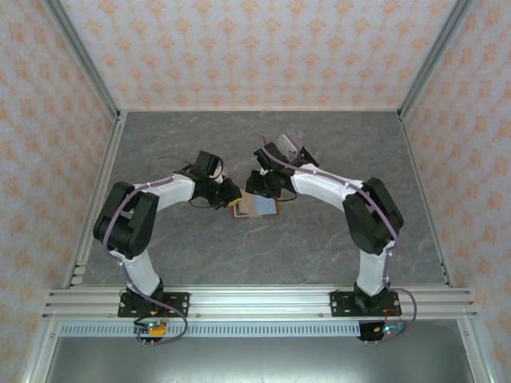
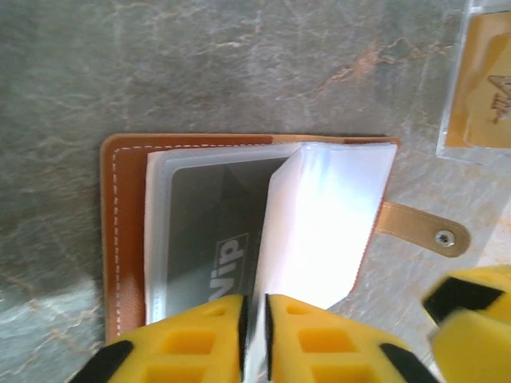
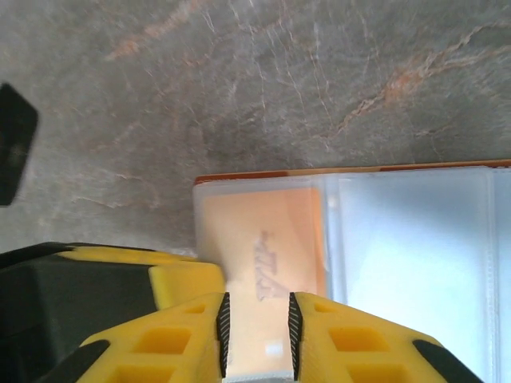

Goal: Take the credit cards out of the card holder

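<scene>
Grey marbled table (image 1: pixel 319 247), patterned walls (image 1: pixel 255 48); left hand (image 2: pixel 254 307) pinches a page of the card holder (image 2: pixel 128 215), right hand (image 3: pixel 257 319) grip unclear.

Top view high, looking down — wrist views close, sharing card holder (image 2: pixel 128 207).

Grey marble table (image 1: pixel 200 255) inside a wallpapered enclosure with metal corner posts (image 1: pixel 85 60). At the centre, the left gripper (image 1: pixel 230 194) and right gripper (image 1: pixel 257 188) meet almost tip to tip over the open card holder (image 1: pixel 254 209). They block it from the left, the right and behind, and its near edge lies uncovered. A clear sleeve (image 1: pixel 292 145) lies just behind the right arm's wrist. The near strip between the arm bases, the far corners and both sides give room to pass.
</scene>
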Tool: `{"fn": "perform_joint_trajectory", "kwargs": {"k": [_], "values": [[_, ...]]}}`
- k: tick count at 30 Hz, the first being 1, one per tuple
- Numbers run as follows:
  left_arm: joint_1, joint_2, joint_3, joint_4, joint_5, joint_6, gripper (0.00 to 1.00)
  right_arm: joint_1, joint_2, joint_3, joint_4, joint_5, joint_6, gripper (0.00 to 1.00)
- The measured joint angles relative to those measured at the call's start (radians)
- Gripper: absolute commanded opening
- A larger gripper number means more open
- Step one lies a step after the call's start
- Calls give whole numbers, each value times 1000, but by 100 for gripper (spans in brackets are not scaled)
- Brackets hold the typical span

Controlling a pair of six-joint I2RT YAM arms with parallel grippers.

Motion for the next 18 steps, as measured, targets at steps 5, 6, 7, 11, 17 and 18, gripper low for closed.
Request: {"fn": "perform_joint_trajectory", "kwargs": {"k": [5, 6, 7, 11, 17, 18], "values": [[-19, 0, 0, 71, 49, -41, 36, -13, -74, -59, 28, 43, 13, 29], [-25, 0, 1, 85, 60, -50, 37, -14, -88, -71, 29, 57, 14, 29], [-29, 0, 2, 98, 68, -57, 39, -16, -99, -79, 31, 68, 17, 29], [-52, 0, 25, 117, 90, -80, 44, -22, -151, -114, 36, 124, 22, 29], [-79, 24, 67, 172, 100, -117, 47, -32, -225, -167, 51, 213, 40, 27], [-83, 32, 67, 183, 99, -128, 47, -34, -233, -173, 52, 227, 43, 26]]}}
